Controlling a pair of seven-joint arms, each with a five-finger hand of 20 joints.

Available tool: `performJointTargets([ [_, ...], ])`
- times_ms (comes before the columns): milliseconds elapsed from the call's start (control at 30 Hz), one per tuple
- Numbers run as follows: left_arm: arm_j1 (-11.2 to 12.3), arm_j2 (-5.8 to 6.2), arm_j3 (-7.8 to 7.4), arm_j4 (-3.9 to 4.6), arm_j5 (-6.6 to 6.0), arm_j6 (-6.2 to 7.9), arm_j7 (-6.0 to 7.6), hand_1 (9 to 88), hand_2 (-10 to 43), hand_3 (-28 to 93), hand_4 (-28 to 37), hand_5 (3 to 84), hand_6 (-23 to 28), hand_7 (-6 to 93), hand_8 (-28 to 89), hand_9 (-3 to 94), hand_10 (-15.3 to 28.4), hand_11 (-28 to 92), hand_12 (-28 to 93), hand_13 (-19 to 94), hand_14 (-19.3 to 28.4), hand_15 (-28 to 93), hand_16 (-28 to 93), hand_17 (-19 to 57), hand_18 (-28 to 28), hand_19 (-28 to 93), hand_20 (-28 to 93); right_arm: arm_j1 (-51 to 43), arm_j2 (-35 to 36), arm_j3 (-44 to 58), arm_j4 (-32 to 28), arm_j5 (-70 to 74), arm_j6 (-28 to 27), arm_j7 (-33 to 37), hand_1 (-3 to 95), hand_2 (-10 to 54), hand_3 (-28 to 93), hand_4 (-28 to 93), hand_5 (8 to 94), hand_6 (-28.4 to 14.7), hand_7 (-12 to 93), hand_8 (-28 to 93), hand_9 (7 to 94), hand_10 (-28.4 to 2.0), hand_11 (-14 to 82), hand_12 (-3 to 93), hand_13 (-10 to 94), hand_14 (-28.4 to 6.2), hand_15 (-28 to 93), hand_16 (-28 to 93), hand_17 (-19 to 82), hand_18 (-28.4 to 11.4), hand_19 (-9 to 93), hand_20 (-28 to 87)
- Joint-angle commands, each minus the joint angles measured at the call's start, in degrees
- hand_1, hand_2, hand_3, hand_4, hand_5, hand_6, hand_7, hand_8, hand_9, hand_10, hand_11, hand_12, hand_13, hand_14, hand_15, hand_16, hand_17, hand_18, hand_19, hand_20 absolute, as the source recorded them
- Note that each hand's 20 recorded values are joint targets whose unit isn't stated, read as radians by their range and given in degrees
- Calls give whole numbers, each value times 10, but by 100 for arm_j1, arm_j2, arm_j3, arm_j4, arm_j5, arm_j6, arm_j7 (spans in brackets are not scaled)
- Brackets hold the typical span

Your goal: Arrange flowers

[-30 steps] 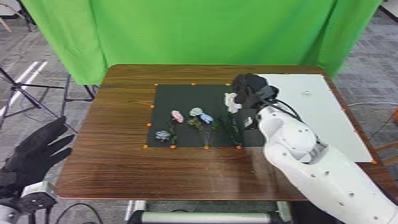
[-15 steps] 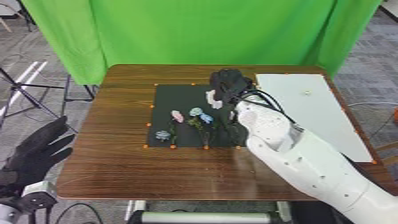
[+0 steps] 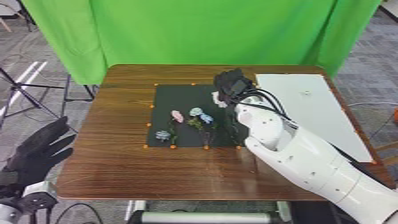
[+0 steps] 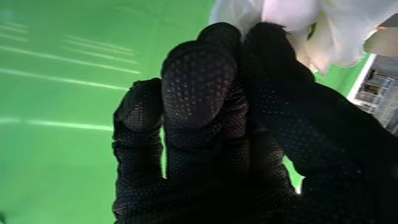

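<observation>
While your right robot hand has its thumb and fingers together, apparently pinching the white flower, you have that bloom over the upper right part of the dark mat in the head view. Your left robot hand is at the lower left of the frame, beside the counter, with its fingers straight and apart. Near the middle of the frame you have the pink flower and blue flower lying on the mat, with the small bluish flower further toward its lower left. You look to be positioning the white one, though you can't tell whether it is being laid or lifted. If you're laying it, line up its stem, lower it gently and release without dragging its neighbours
</observation>
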Motion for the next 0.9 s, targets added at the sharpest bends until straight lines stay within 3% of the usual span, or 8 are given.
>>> performJointTargets([
  [33,45,-46,5,-2,27,-40,-45,249,9,703,-266,221,6,183,-99,177,90,110,186,135,120,187,62,-127,178,353,95,100,35,23,149,14,-280,7,535,-95,817,-282,675,22,542,-16,811,-57,233,541,782,0,494,409,315,-172,786,469],
  [467,22,-63,-7,0,40,-51,-66,249,11,701,-266,221,5,185,-99,177,90,110,187,135,119,186,63,-128,178,353,95,78,3,123,208,-74,-658,-2,505,-95,797,-283,650,41,466,-62,779,-48,172,495,725,7,473,423,265,-169,755,479],
  [700,24,-78,-18,-4,41,-51,-98,249,11,702,-266,221,4,189,-102,177,90,110,187,135,119,186,63,-128,178,353,95,78,8,172,157,-175,-808,-31,461,-95,798,-283,615,45,349,-88,737,-49,142,469,689,2,494,402,240,-173,748,493],
  [900,54,-69,-21,-6,29,-30,-85,250,11,703,-267,221,5,185,-100,177,90,111,186,135,120,186,62,-128,178,353,95,63,-11,342,43,-102,-1295,22,418,-95,836,-283,591,46,296,-162,675,-63,213,378,658,-4,506,380,220,-178,738,503],
])
